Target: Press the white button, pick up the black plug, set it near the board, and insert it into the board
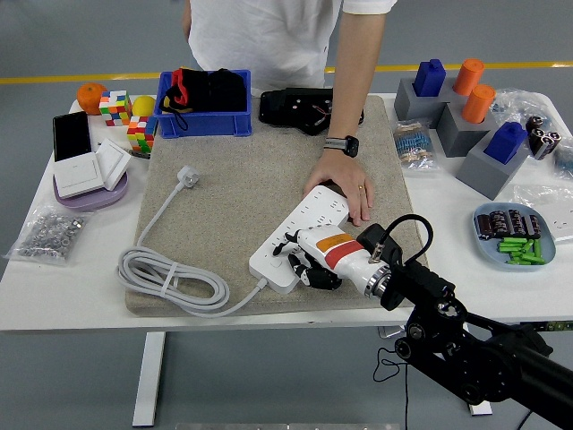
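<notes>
Board [300, 235] lies on beige mat [233, 170] covering white table [54, 278].

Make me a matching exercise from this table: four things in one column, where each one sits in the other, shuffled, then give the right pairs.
Things:
1. power strip
2. blue bin
3. bag of screws
4. blue plate

Places:
A. right side of the table, holding green pieces
B. far edge of the beige mat, holding black items
C. on the mat, under the robot's right hand and the person's hand
D. left side of the table, near its front edge

Pairs: 1-C, 2-B, 3-D, 4-A
</notes>
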You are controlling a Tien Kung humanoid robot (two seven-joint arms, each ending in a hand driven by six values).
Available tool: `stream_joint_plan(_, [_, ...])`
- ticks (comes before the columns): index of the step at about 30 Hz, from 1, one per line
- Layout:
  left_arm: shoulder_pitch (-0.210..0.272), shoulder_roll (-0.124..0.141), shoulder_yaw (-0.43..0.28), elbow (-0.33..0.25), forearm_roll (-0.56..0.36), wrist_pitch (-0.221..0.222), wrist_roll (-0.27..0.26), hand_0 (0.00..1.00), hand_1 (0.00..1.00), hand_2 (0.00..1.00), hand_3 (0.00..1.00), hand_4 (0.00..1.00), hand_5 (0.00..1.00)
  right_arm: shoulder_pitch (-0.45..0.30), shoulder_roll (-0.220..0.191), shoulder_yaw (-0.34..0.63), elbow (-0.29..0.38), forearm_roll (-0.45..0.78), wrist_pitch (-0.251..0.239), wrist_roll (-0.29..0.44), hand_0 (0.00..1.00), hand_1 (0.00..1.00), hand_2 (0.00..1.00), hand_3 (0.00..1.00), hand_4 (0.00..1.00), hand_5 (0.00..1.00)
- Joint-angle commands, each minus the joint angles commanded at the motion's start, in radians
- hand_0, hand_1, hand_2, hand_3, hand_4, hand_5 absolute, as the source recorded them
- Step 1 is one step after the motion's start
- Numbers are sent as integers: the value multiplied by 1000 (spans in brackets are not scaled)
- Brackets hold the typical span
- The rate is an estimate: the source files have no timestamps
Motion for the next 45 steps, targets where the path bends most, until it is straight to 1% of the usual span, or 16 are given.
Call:
stream_joint_plan(5, [-1, 0, 1, 0, -1, 0, 0, 699, 667, 645, 648, 553, 172, -3, -4, 7, 14, 6, 3, 3, 2, 2, 67, 630, 320, 2])
stream_joint_plan(16, [1, 0, -2, 0, 0, 1, 0, 697, 668, 645, 648, 554, 173, -7, -16, -19, 29, 18, 12, 3, 2, 2, 67, 629, 315, 2])
stream_joint_plan(45, [-2, 3, 10, 0, -4, -1, -1, 698, 668, 645, 648, 554, 173, -1, -21, -54, 8, 4, 12, 14, 2, 2, 67, 620, 313, 2])
